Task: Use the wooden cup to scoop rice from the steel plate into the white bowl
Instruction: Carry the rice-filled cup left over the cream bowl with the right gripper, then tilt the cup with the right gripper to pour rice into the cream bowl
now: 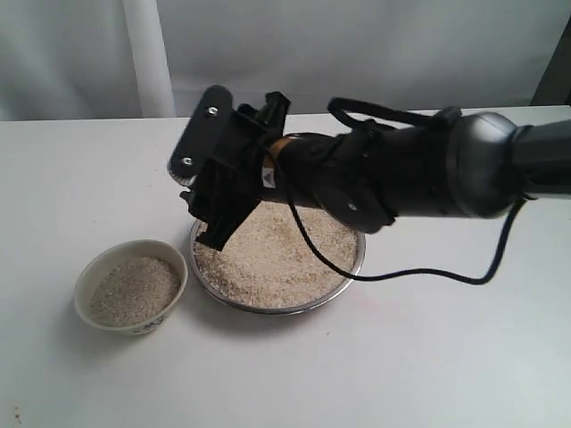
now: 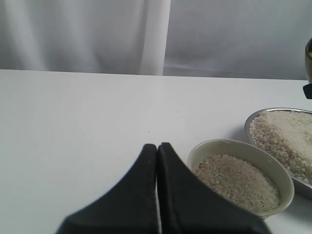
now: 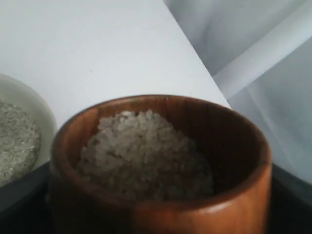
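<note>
We found the white bowl (image 1: 125, 323) left of the steel plate (image 1: 357, 263) on the tabletop (image 1: 428, 357), rice (image 1: 277, 259) in both; the rice-filled wooden cup (image 3: 204, 214) hung above the plate.

Base of wooden cup (image 3: 195, 214) off-frame.

The wooden cup (image 3: 161, 209) is reddish-brown with a darker inside, and the rice (image 3: 146, 151) in it is pale beige. The steel plate (image 1: 268, 308) is shiny silver. At its 8 o'clock, the white bowl (image 1: 134, 325) is cream with faint dark markings. The worktop (image 1: 428, 357) is white.
</note>
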